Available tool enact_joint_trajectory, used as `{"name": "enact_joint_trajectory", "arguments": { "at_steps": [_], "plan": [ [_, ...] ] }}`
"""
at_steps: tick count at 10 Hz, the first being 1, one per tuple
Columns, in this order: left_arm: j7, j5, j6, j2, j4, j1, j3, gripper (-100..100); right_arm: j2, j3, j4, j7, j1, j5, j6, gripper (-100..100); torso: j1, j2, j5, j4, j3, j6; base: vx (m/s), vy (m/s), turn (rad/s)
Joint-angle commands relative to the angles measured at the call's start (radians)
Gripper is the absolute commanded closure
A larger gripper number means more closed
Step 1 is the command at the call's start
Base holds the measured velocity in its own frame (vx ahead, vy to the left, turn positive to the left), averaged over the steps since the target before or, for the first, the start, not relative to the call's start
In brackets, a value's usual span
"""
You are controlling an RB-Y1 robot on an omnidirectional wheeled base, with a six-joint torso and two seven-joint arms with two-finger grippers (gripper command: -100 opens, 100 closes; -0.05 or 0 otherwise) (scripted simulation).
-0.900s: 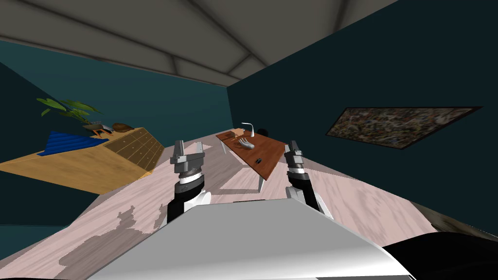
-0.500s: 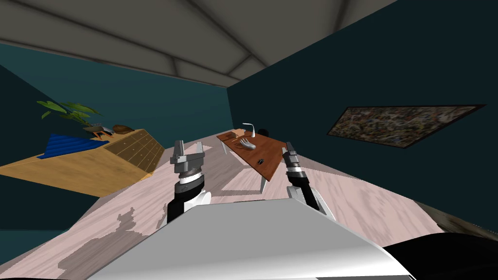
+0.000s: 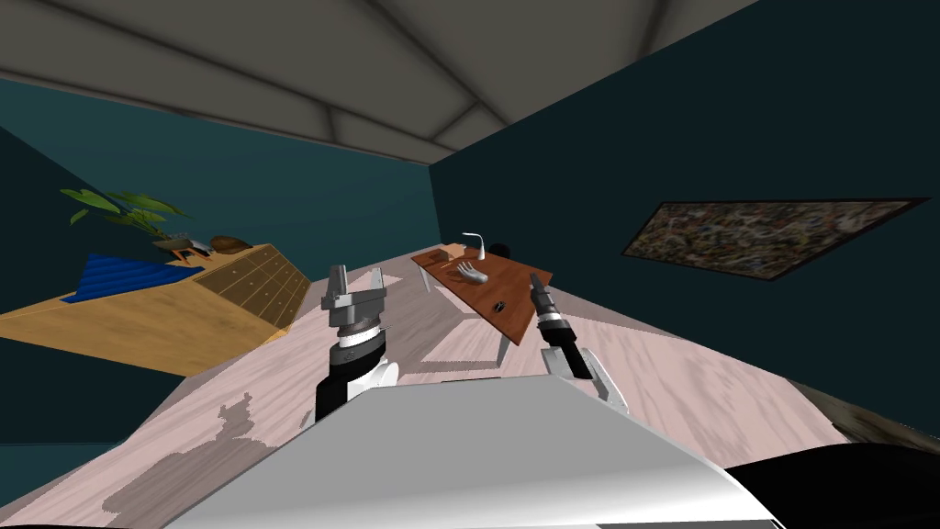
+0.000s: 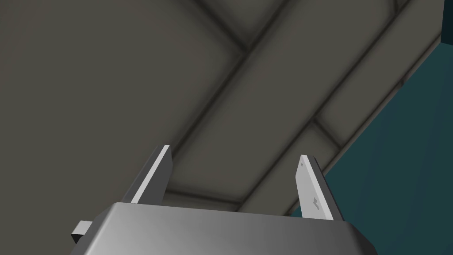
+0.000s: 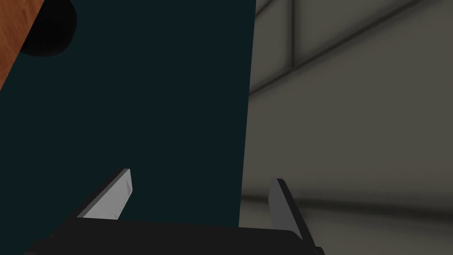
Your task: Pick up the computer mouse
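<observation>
The computer mouse (image 3: 500, 306) is a small black thing near the close end of a brown desk top (image 3: 519, 285), seen in the head view ahead and slightly right. My right gripper (image 3: 534, 281) is raised just right of the mouse, near the desk's close corner. In the right wrist view that gripper (image 5: 203, 175) is open and holds nothing, facing a dark wall, with an edge of the brown desk (image 5: 13, 40) beside it. My left gripper (image 3: 358, 280) is up on the left, away from the desk, and its fingers (image 4: 305, 177) stand open and empty.
On the desk stand a grey hand-shaped figure (image 3: 472, 272) and a white lamp (image 3: 475, 241), and behind it is a black round thing (image 3: 498, 249). A wooden dresser (image 3: 248, 275) with a blue cloth (image 3: 128, 274) and a plant (image 3: 119, 207) stands left. A framed picture (image 3: 780, 234) hangs on the right wall.
My right arm has swung left and forward, bringing its gripper closer to the desk's near corner. The head view has shifted slightly. The left arm has stayed put.
</observation>
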Motion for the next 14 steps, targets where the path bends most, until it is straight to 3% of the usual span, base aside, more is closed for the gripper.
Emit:
{"name": "enact_joint_trajectory", "arguments": {
  "at_steps": [1,6,9,10,11,12,13,14],
  "plan": [
    [0.0,0.0,0.0,0.0,0.0,0.0,0.0,0,-0.016,-0.007,0.04,0.017,-0.014,0.024,0.05,-100,0.0,0.0,0.0,0.0,0.0,0.0,0.039,0.124,0.001],
    [0.0,0.0,0.0,0.0,0.0,0.0,0.0,0,-0.036,-0.019,0.106,0.04,-0.053,0.059,0.154,-100,-0.001,0.001,0.0,0.0,0.0,0.0,0.03,0.079,0.002],
    [0.0,0.0,0.0,0.0,0.0,0.0,0.0,0,-0.052,-0.031,0.177,0.063,-0.096,0.096,0.237,-100,-0.001,0.001,0.0,0.0,0.0,0.0,0.038,0.086,0.015],
    [0.0,0.0,0.0,0.0,0.0,0.0,0.0,0,-0.052,-0.031,0.177,0.063,-0.096,0.096,0.254,-100,0.0,0.0,0.0,0.0,0.0,0.0,0.029,0.072,0.01],
    [0.0,0.0,0.0,0.0,0.0,0.0,0.0,0,-0.06,-0.036,0.203,0.075,-0.119,0.115,0.296,-100,-0.001,0.001,0.0,0.0,0.0,0.0,0.041,0.076,0.02],
    [0.0,0.0,0.0,0.0,0.0,0.0,0.0,0,-0.06,-0.036,0.215,0.075,-0.119,0.115,0.306,-100,-0.001,0.0,0.0,0.0,0.0,0.0,0.029,0.067,0.018],
    [0.0,0.0,0.0,0.0,0.0,0.0,0.0,0,-0.067,-0.042,0.252,0.087,-0.142,0.134,0.344,-100,-0.002,0.0,0.0,0.0,0.0,0.0,0.012,0.089,0.041],
    [0.0,0.0,0.0,0.0,0.0,0.0,0.0,0,-0.067,-0.042,0.252,0.087,-0.142,0.134,0.359,-100,0.0,0.001,0.0,0.0,0.001,0.0,0.02,0.073,0.01]
  ]
}}
